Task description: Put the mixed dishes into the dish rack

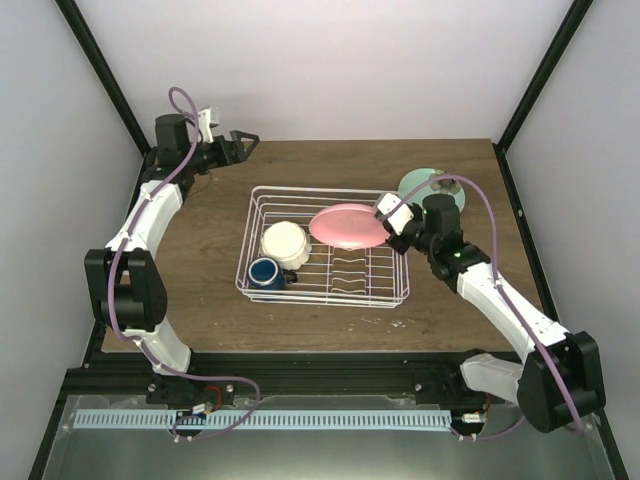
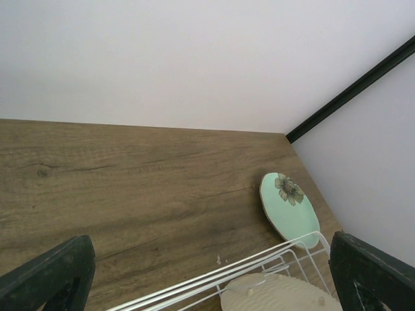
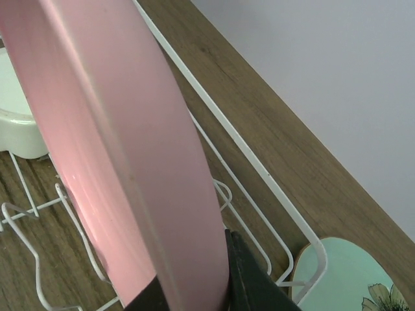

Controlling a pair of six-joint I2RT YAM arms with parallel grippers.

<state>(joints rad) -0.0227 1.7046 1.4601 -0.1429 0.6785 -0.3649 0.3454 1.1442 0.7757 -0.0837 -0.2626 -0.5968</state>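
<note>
"Question one: what is the right gripper doing?"

"It is pinching the pink plate by the rim, jaws pressed onto it, holding it tilted over the dish rack."

"And the other dishes?"

"The cream bowl and blue mug are sitting in the rack, beyond the plate from that gripper. The pale green plate is lying on the table just behind the gripper, outside the rack."

"The left gripper?"

"It is hovering with fingers spread wide, holding nothing."
</note>
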